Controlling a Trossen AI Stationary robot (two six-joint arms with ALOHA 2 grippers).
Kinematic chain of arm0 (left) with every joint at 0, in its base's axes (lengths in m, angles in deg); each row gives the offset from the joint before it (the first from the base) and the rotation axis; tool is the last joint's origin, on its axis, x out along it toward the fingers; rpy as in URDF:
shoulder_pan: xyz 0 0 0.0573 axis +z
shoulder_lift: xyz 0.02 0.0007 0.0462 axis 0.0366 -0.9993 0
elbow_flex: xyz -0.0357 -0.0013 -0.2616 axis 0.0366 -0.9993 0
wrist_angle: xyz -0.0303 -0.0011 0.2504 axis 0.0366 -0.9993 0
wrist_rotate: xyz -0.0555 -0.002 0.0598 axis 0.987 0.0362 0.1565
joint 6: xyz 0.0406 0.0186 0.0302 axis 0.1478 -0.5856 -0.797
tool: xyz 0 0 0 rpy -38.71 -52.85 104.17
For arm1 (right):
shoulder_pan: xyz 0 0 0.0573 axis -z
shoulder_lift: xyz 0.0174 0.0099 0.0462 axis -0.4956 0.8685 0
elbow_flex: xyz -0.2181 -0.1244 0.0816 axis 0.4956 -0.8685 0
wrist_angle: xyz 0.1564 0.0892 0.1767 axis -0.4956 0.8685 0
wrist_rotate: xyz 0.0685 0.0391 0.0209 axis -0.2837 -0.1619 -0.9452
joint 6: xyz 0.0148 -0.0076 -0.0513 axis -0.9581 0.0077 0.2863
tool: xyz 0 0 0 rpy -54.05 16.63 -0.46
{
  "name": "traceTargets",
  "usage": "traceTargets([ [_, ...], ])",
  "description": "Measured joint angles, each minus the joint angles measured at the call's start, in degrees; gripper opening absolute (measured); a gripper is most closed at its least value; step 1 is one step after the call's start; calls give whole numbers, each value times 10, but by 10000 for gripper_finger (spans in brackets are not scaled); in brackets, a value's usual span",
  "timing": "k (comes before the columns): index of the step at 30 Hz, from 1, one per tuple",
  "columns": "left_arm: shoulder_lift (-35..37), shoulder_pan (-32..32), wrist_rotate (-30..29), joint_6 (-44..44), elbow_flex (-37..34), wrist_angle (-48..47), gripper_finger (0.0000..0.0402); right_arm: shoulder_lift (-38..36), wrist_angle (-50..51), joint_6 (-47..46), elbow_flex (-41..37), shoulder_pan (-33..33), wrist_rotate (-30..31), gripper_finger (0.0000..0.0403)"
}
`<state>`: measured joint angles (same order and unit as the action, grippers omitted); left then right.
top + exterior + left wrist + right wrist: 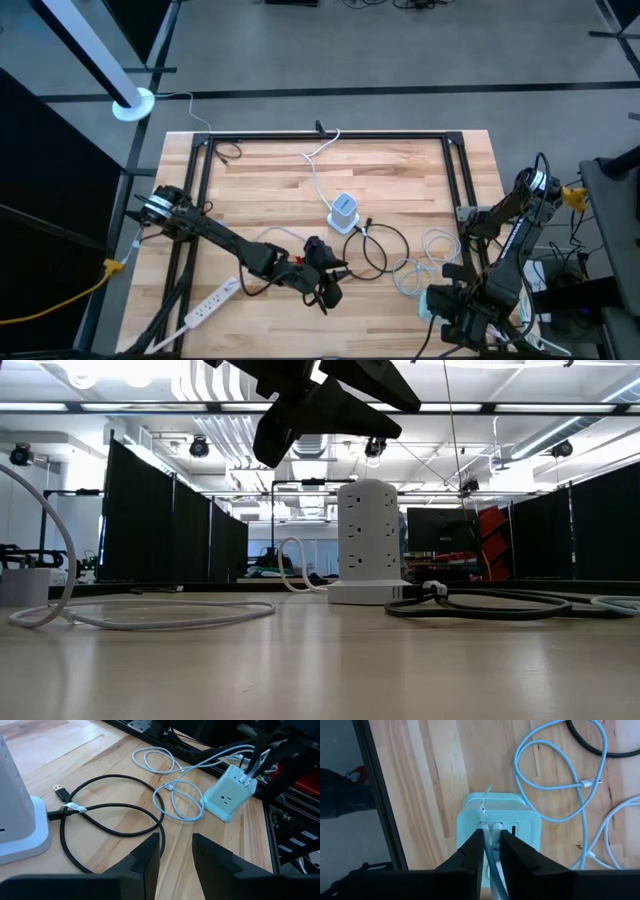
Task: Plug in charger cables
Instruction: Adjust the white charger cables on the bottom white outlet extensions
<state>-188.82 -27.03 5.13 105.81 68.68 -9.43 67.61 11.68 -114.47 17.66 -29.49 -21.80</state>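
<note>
A pale boxy charger block [500,815] stands near the table's right edge. My right gripper [491,834] points down over it, shut on a white charger cable [493,854] whose plug end stands at the block's top face. More white cables [175,795] lie in loose loops on the table beside the block. A black cable [115,825] lies looped next to the white tower socket [343,210]. My left gripper [176,851] hovers open above the table, near the black loop, with nothing between its fingers. My right gripper pinches the white cable just behind its plug [495,827] between its two fingers. The fingers come from above, pointing down, one on each side of the cable. The plug end meets the block's top face [520,827], and the cable runs back between the fingers.
A long white power strip [210,305] lies near the front left. A black metal frame [330,135] borders the table's far, left and right sides. A white cable runs between the tower and the far rail.
</note>
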Motion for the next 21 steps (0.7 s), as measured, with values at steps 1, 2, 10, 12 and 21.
traceTargets([
  [1,0,0,0,0,0,0,103,0,0,0,0,0,0,46],
  [2,0,0,0,0,0,0,103,0,0,0,0,0,0,48],
  [10,0,0,0,0,0,-1,103,0,-1,0,0,0,0,22],
  [12,0,0,0,0,0,-1,103,0,0,-1,1,0,0,10],
  [21,0,0,0,0,0,-1,103,-5,-1,-2,1,0,-2,16],
])
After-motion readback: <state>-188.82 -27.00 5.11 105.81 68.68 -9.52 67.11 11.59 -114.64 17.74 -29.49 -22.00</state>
